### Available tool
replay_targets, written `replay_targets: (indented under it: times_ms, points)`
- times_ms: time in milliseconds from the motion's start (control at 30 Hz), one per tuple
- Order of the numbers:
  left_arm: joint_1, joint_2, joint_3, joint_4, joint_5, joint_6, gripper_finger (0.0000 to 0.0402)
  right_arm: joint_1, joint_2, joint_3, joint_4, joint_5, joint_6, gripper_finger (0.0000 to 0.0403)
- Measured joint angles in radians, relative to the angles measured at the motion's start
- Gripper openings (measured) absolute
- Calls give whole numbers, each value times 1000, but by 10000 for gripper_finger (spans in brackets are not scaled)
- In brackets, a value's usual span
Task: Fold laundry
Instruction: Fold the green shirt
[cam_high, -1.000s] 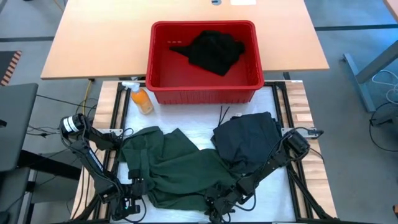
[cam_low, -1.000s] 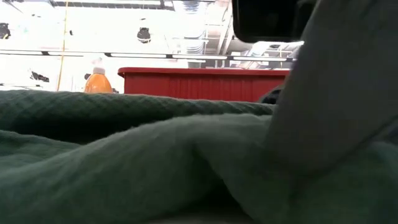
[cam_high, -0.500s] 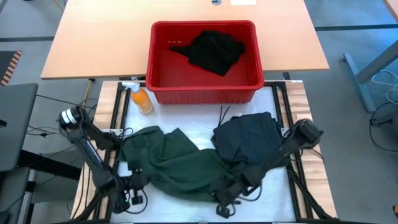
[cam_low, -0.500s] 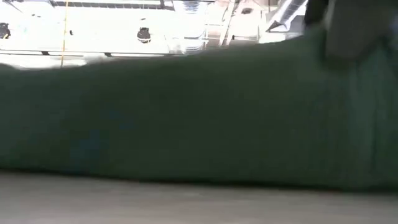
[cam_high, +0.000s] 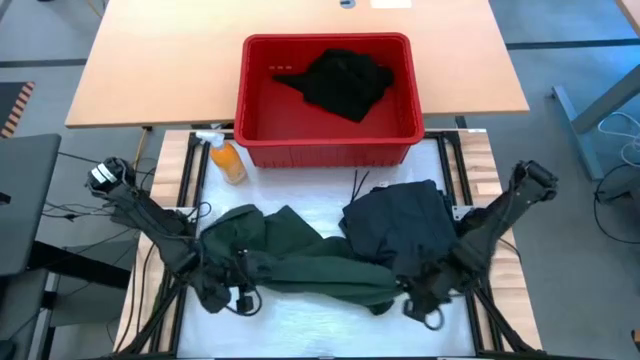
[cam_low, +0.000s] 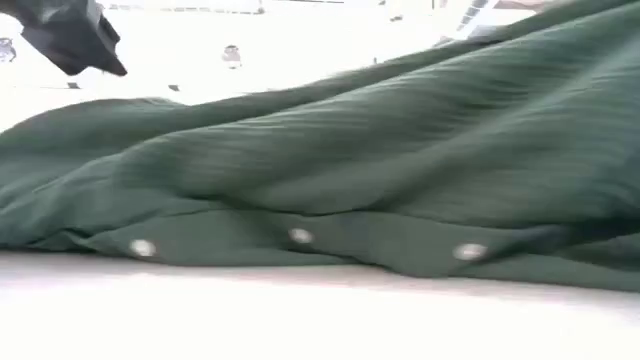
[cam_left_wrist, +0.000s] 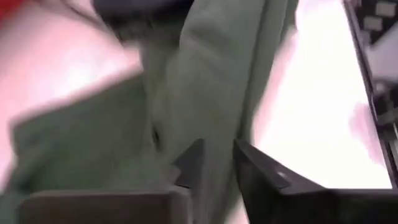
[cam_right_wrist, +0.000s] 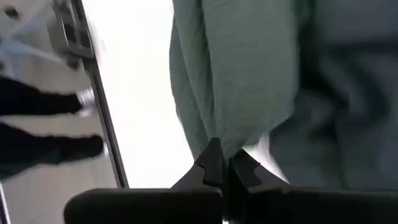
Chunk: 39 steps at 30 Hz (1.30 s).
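Observation:
The laundry is a green buttoned shirt (cam_high: 300, 262) lying bunched in a band across the white table top, its snap placket (cam_low: 300, 236) resting on the table. A dark garment (cam_high: 400, 222) lies beside it toward the right. Another black garment (cam_high: 345, 82) sits in the red basket (cam_high: 330, 150). My left gripper (cam_high: 214, 291) is at the shirt's left end, its fingers slightly apart with green cloth between them. My right gripper (cam_high: 418, 297) is shut on the shirt's right end. My left gripper has green cloth of the shirt's left end (cam_left_wrist: 217, 149) in the narrow gap between its two fingers (cam_left_wrist: 193, 163), coming slanting from the near left. Whether one layer or several cannot be told. The cloth runs away from the fingers onto the table. My right gripper pinches a bunched fold of the shirt's right end (cam_right_wrist: 227, 144) between its two fingertips (cam_right_wrist: 211, 163), pointing steeply down from the near right. The cloth gathers to a point at the fingers and spreads out beyond them, the rest lying on the table.
An orange spray bottle (cam_high: 228, 160) stands at the table's far left, beside the basket. A bare white strip of table (cam_high: 300, 325) runs along the near edge. Black frame rails (cam_high: 470, 290) border both sides.
Both grippers have risen and gone toward the far edge, the right one also toward the right edge. The shirt's near edge has gone with them, off the near strip of table. The shirt is now drawn out into a narrower band. Its far part has stayed put.

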Motion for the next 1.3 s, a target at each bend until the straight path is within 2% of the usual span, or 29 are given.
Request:
replay_targets:
  times_ms: [100, 167, 233, 300, 400, 467, 567, 700, 767, 867, 1000, 1067, 1167, 1233, 1300]
  points:
    - [34, -11, 0, -29, 121, -55, 121, 77, -5, 0, -96, 0, 82, 14]
    - [37, -38, 0, -51, 130, -47, 142, 120, 1, 0, -155, 0, 153, 14]
    - [31, -74, 0, -73, 93, -42, 157, 155, 5, -6, -190, 0, 220, 14]
    - [22, -113, 0, -162, 10, -72, 165, 176, 3, -29, -179, 0, 276, 14]
    - [33, -167, -1, -350, -103, -192, 169, 200, 4, -58, -153, 4, 346, 14]
    - [72, -208, -28, -408, -114, -263, 169, 208, 4, -79, -107, 6, 361, 15]
    - [156, -270, -129, -324, -19, -214, 170, 211, 5, -116, -36, 11, 363, 15]
    - [315, -318, -265, -103, 208, -64, 170, 210, 5, -153, -2, 23, 363, 17]
    - [390, -331, -303, -19, 300, 0, 170, 208, 5, -168, 16, 25, 363, 17]
    - [469, -332, -314, 7, 445, 124, 170, 208, 5, -193, 53, 25, 363, 18]
    - [514, -308, -314, -46, 556, 212, 170, 209, 5, -200, 69, 26, 363, 18]
    - [516, -281, -314, -63, 576, 229, 170, 208, 5, -200, 68, 26, 363, 18]
    - [505, -236, -314, -54, 660, 272, 167, 209, 5, -200, 69, 28, 363, 19]
    - [495, -203, -314, -50, 692, 286, 158, 209, 5, -200, 68, 48, 362, 19]
    - [482, -183, -314, -48, 711, 261, 130, 211, 5, -200, 67, 76, 361, 19]
